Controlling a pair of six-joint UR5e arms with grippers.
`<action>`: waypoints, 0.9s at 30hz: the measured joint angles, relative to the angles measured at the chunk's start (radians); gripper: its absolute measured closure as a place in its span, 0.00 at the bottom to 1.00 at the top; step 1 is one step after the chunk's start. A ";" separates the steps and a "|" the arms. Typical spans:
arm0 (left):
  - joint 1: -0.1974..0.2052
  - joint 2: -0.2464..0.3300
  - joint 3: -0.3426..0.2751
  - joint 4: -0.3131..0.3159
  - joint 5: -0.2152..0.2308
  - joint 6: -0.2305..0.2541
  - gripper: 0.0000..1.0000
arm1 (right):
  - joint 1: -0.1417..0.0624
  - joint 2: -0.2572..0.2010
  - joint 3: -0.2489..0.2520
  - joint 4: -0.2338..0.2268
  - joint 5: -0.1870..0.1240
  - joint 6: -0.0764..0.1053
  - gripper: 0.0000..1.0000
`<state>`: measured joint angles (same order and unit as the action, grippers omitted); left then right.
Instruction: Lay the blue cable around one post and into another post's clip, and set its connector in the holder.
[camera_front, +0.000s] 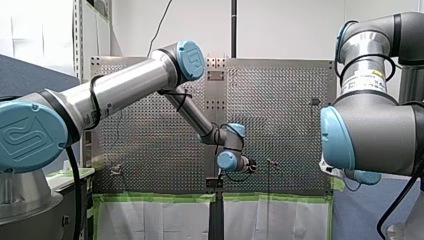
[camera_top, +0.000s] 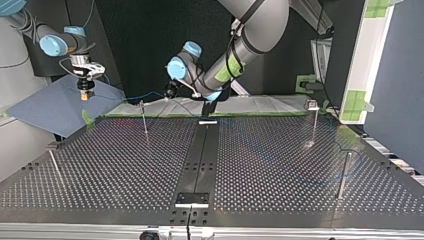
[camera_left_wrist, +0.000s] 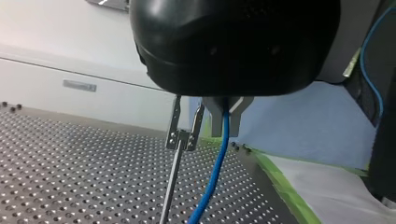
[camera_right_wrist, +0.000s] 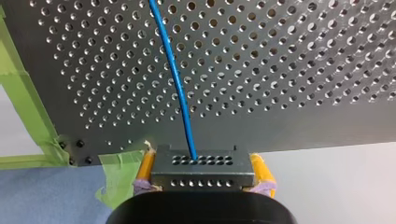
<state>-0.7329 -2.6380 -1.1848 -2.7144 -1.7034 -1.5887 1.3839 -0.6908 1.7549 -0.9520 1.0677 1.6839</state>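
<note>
Blue cable pinched in my left gripper, clip post just beside. My right gripper clamps the connector, off the table's 10 o'clock corner. Four posts, top view: 10, 2, 4, 9 o'clock.

Under the left gripper, the lower ends of the blue cable and the post are cut off.

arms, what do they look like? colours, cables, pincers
My left arm and my right arm are silver tubes with light blue joint caps and black cables. My left pincer is black with metal fingers; my right pincer has yellow pads.
</note>
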 joint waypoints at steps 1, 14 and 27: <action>0.000 0.002 0.000 -0.003 0.000 0.008 0.99 | -0.001 0.000 0.000 0.001 -0.002 -0.002 1.00; -0.011 0.048 0.000 -0.038 0.006 0.034 0.99 | -0.014 0.000 -0.018 0.031 -0.082 0.008 1.00; -0.016 0.054 -0.005 -0.064 0.006 0.047 0.99 | -0.038 0.001 -0.040 0.086 -0.087 0.029 1.00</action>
<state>-0.7485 -2.5845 -1.1898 -2.7785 -1.6972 -1.5418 1.3460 -0.6901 1.7152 -0.8664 0.9804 1.7125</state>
